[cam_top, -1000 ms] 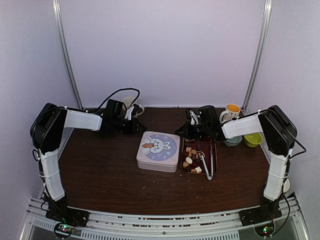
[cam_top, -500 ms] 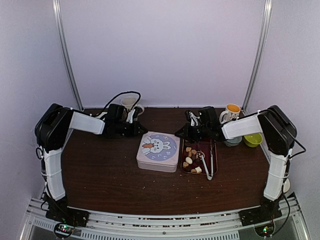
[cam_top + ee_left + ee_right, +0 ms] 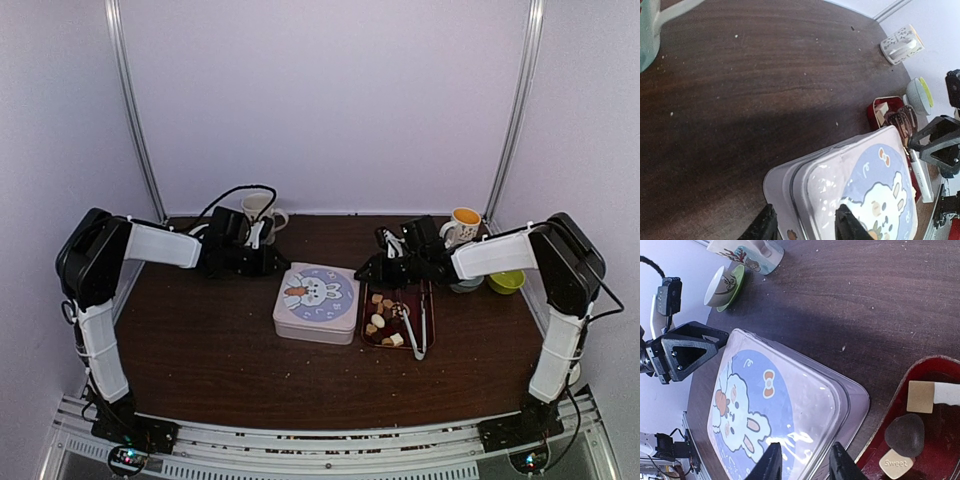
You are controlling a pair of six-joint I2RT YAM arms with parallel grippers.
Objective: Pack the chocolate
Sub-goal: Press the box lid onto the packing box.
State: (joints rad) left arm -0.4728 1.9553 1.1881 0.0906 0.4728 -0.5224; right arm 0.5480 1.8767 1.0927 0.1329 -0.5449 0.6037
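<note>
Around the middle of the dark wooden desk (image 3: 220,360) lies a pale tin (image 3: 316,302) with a rabbit drawn on its closed lid. Just at its right is a dark red tray (image 3: 431,305). The chocolate (image 3: 378,320), small brown, tan and white pieces, is in the left half of this tray, and metal tongs (image 3: 414,335) lie along the right half. A little farther, the left pincer (image 3: 805,227) has its fingers spread over the far left corner of the tin and pinches nothing. The right pincer (image 3: 804,462) is also spread, above the far right part of the lid, beside the tray. At the far edge stand a white mug (image 3: 262,210), a mug that is orange inside (image 3: 463,224), and a green bowl (image 3: 506,280).
</note>
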